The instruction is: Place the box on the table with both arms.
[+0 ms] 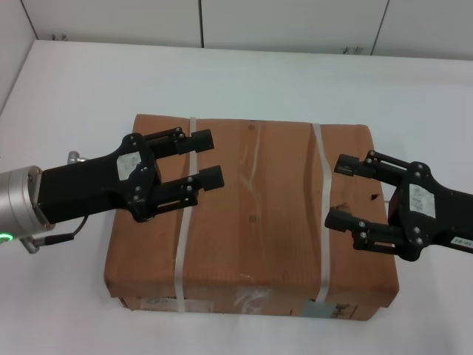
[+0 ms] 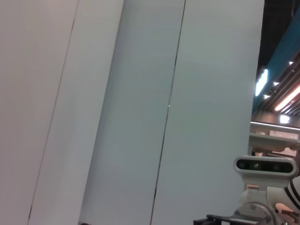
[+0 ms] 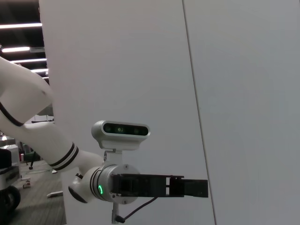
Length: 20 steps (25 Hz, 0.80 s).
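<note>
The brown cardboard box (image 1: 255, 207) sits on the white table (image 1: 89, 81), with two white straps (image 1: 323, 222) across its top and labels on its near side (image 1: 244, 303). My left gripper (image 1: 206, 158) is open and empty over the box's left part, fingers pointing right. My right gripper (image 1: 341, 191) is open and empty over the box's right part, fingers pointing left. Neither holds the box. The right wrist view shows the left gripper (image 3: 187, 187) side-on. The left wrist view shows only the edge of the right gripper (image 2: 220, 219).
White table surface lies on all sides of the box, widest at the far side and left. Grey wall panels (image 1: 295, 22) stand behind the table's far edge. Both wrist views face a wall panel (image 2: 140, 112).
</note>
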Motion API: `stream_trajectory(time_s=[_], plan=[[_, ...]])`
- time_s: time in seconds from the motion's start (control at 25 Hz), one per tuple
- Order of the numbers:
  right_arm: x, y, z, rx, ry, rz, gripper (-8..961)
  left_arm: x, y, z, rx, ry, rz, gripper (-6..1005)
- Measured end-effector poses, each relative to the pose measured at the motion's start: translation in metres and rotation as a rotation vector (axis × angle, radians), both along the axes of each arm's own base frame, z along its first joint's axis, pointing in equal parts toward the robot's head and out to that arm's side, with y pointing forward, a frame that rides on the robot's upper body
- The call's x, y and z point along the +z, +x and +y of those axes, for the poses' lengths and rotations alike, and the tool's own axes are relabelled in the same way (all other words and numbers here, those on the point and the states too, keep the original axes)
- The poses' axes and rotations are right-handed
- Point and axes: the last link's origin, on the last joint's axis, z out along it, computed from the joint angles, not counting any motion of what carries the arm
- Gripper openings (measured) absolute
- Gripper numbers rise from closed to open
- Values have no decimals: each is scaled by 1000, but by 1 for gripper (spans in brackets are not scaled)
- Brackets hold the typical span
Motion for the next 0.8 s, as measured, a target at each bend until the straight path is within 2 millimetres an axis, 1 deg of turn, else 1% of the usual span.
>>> stream_trajectory(time_s=[0.56, 0.64, 0.8], plan=[[-1, -5, 3, 11, -10, 5, 813, -5, 0, 2, -21, -4, 45, 643], [-1, -5, 4, 12, -11, 5, 813, -5, 1, 2, -22, -5, 46, 772], [-2, -5, 5, 7, -10, 2, 813, -5, 1, 2, -24, -4, 46, 772]])
